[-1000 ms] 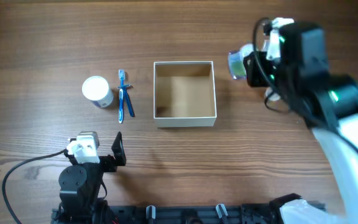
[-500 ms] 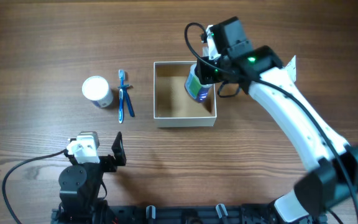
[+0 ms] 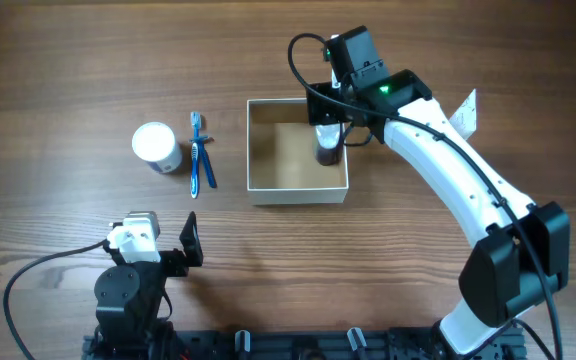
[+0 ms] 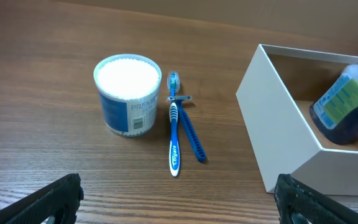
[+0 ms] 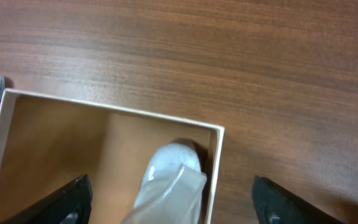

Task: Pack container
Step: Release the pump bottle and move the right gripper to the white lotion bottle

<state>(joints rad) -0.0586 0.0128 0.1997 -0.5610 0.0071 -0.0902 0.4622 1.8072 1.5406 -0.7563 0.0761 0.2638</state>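
Note:
The container (image 3: 298,194), a square white box with a tan inside, stands mid-table; it also shows in the left wrist view (image 4: 272,124) and the right wrist view (image 5: 110,112). A blue bottle (image 3: 328,142) with a green label and pale cap stands inside it against the right wall, seen also in the left wrist view (image 4: 347,102) and the right wrist view (image 5: 169,180). My right gripper (image 3: 330,122) hangs over that corner (image 5: 169,202), jaws wide apart on either side of the bottle, not touching it. My left gripper (image 3: 186,243) is open and empty near the front edge (image 4: 179,199).
A round white-lidded jar (image 3: 156,146) (image 4: 128,93) stands left of the box. A blue toothbrush (image 3: 195,150) (image 4: 174,134) and a blue razor (image 3: 209,170) (image 4: 190,132) lie between them. A white slip (image 3: 465,113) lies right of the box.
My right arm swung left with the bottle from the table's right side to the box, set it inside by the right wall, and its jaws now stand open.

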